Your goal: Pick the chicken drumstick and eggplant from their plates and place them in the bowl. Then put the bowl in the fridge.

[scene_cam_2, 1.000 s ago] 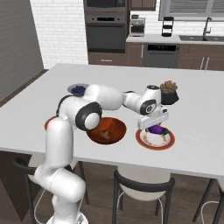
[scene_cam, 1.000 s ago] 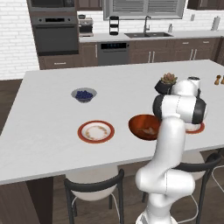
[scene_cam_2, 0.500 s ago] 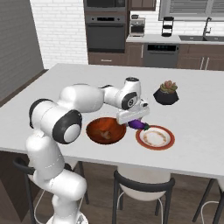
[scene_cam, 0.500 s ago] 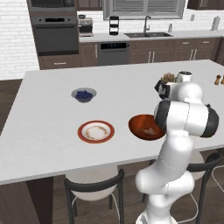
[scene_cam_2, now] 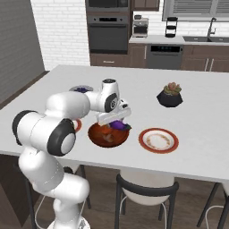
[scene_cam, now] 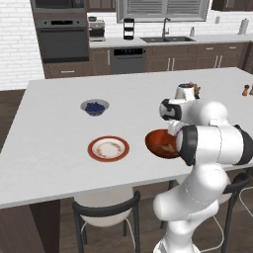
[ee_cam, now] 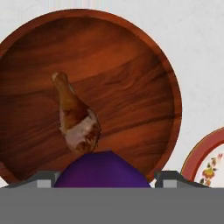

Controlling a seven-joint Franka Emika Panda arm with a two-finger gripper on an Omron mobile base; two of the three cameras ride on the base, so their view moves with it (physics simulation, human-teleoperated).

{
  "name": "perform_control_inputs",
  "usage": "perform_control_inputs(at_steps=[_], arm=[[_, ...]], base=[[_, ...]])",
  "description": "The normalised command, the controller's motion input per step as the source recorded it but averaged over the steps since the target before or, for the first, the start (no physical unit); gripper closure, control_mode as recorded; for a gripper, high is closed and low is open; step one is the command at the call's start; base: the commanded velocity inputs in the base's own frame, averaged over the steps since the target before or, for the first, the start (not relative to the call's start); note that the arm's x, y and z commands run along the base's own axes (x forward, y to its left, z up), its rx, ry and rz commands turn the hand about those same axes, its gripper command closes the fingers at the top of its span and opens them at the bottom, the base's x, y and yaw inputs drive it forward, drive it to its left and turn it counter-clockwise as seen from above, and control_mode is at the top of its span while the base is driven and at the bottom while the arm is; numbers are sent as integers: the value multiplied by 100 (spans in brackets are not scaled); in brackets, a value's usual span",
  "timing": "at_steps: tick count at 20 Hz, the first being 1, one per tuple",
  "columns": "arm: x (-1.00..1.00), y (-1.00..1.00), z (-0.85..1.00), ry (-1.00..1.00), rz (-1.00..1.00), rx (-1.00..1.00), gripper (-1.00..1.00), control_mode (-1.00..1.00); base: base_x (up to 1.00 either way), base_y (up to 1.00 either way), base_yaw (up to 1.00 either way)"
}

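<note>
My gripper (scene_cam_2: 115,122) is shut on the dark-purple eggplant (scene_cam_2: 118,125) and holds it just above the reddish-brown bowl (scene_cam_2: 106,136). In the hand view the eggplant (ee_cam: 103,171) sits between the two fingertips (ee_cam: 43,179) over the bowl's near rim (ee_cam: 173,94). The golden-brown chicken drumstick (ee_cam: 76,119) lies inside the bowl. One red-rimmed plate (scene_cam_2: 158,140) lies bare to the right of the bowl. The other plate (scene_cam: 108,148) lies bare to its left. From the left base view the arm covers part of the bowl (scene_cam: 159,142). The fridge is out of view.
A small grey bowl of blue berries (scene_cam: 94,106) stands farther back on the white island. A dark potted plant (scene_cam_2: 169,94) sits behind the right plate. Two shakers (scene_cam: 245,90) stand at the island's far right. Stools (scene_cam_2: 145,190) line the near edge.
The arm has swung from the right plate to over the bowl, carrying the eggplant with it. The right plate is now bare.
</note>
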Motion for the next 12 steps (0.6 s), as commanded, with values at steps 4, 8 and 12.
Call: perform_control_inputs(at_steps=[4, 8, 12], arm=[[30, 62, -5, 0, 0, 2, 100, -100], [22, 6, 0, 0, 0, 1, 100, -100], [2, 0, 0, 0, 0, 1, 100, -100]], base=[[0, 0, 0], [0, 0, 0], [0, 0, 0]])
